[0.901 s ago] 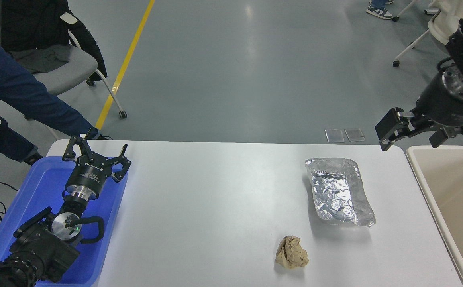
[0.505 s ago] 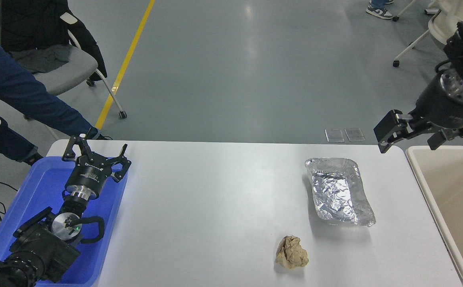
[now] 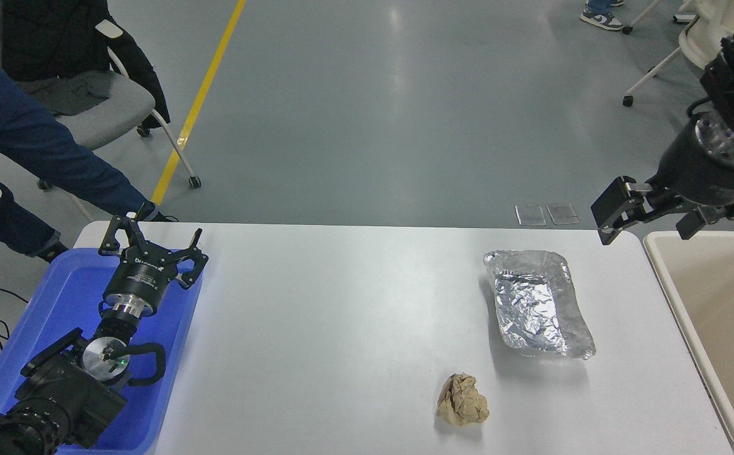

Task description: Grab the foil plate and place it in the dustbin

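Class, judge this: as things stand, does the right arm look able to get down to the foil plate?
Probably yes: the right pincer hangs open, up and right of the foil plate, with nothing between them.

We look out over a white table point(image 3: 354, 303) with rounded corners onto a smooth grey-green floor point(image 3: 373, 114) that fills most of the room behind it. We see pale streaks of overhead light reflected on its sheen. A yellow line point(image 3: 199, 95) painted on the floor runs diagonally away at the upper left. Beside it stands a grey padded chair on castors point(image 3: 102, 107), a dark jacket point(image 3: 57, 31) draped over its back. At the upper right we make out the legs and wheels of a white chair point(image 3: 664, 57). Two small clear plates point(image 3: 547, 213) lie flat on the floor just beyond the table's far edge.
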